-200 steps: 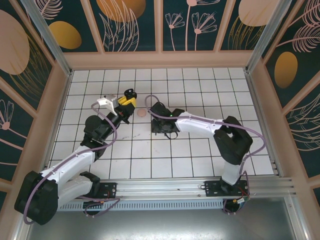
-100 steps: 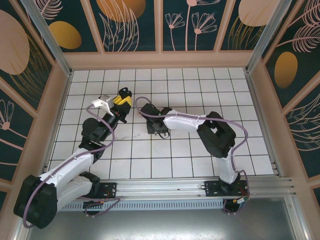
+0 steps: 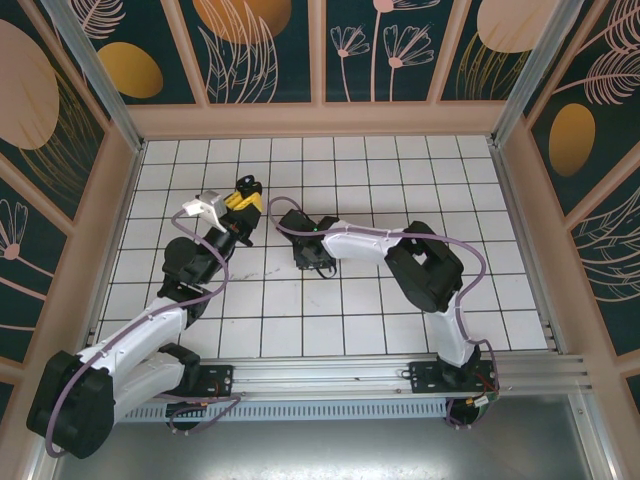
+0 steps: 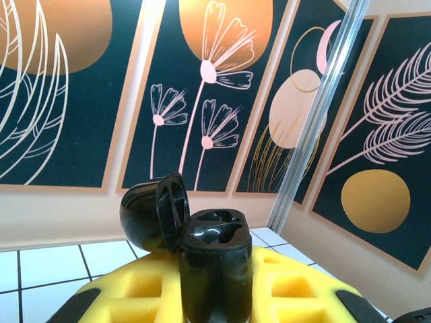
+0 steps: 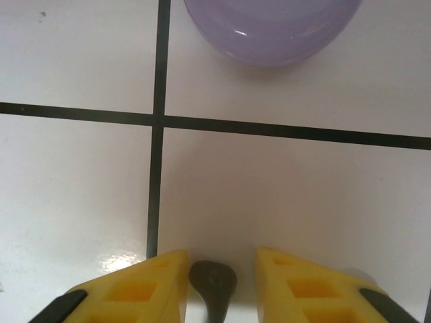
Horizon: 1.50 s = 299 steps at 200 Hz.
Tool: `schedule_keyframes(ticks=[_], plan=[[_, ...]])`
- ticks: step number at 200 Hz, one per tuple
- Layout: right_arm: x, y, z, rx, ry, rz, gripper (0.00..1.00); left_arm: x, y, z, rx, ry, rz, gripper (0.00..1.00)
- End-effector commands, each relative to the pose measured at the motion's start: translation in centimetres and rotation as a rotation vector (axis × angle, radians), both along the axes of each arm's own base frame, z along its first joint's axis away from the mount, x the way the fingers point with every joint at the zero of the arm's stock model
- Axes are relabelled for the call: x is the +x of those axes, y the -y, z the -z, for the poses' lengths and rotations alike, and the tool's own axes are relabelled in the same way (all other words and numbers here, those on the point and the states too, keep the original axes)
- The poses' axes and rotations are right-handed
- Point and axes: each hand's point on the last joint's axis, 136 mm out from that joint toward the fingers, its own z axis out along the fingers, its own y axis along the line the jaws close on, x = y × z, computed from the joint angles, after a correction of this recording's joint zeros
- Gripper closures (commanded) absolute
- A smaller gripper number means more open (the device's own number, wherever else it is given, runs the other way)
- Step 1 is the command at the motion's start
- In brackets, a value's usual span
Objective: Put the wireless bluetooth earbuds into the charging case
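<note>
Your right gripper (image 5: 221, 261) sits open near the surface's middle, a black earbud (image 5: 212, 286) lying between its fingers (image 5: 151, 286), not yet pinched. Your left gripper (image 3: 247, 193) clamps the open black case (image 4: 214, 245), raised nearer the far edge.

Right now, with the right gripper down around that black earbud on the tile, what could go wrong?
The black earbud sits roughly centred between the right gripper's fingers, but closing may still shove it sideways or pinch it badly. The lilac case lies just ahead; a skidding earbud could end up against it. The black charging case in the left gripper has small sockets, so a crooked grip would likely spoil insertion.
</note>
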Motion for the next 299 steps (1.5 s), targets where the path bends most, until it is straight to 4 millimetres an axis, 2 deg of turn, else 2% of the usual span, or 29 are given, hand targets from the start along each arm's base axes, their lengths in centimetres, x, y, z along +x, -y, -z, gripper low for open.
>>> schedule_keyframes(ticks=[1,86,131,177,210,263,299], plan=[[-0.3,-0.5,0.3,-0.009,-0.014,0.002,0.71,-0.4,-0.7,-1.2,-0.037,0.043,-0.014,1.0],[-0.4,-0.8,0.2,-0.008,-0.004,-0.005,0.81,-0.5,-0.6,-1.2,-0.042,0.044,-0.008,1.0],[0.2,-0.5,-2.0,0.009,0.057,0.01,0.84,-0.6,-0.5,-1.5,-0.043,0.047,0.0,1.0],[1.0,0.5,-6.8,0.057,0.166,0.038,0.84,-0.7,0.2,-2.0,-0.021,0.056,0.037,1.0],[1.5,1.5,-10.8,0.096,0.245,0.055,0.85,-1.1,1.5,-2.4,0.028,0.076,0.109,1.0],[3.0,3.7,-19.3,0.17,0.406,0.06,0.85,-1.9,3.4,-3.1,0.091,0.158,0.214,1.0],[3.7,4.8,-24.9,0.224,0.511,0.037,0.85,-2.8,4.4,-2.8,0.112,0.213,0.279,1.0]])
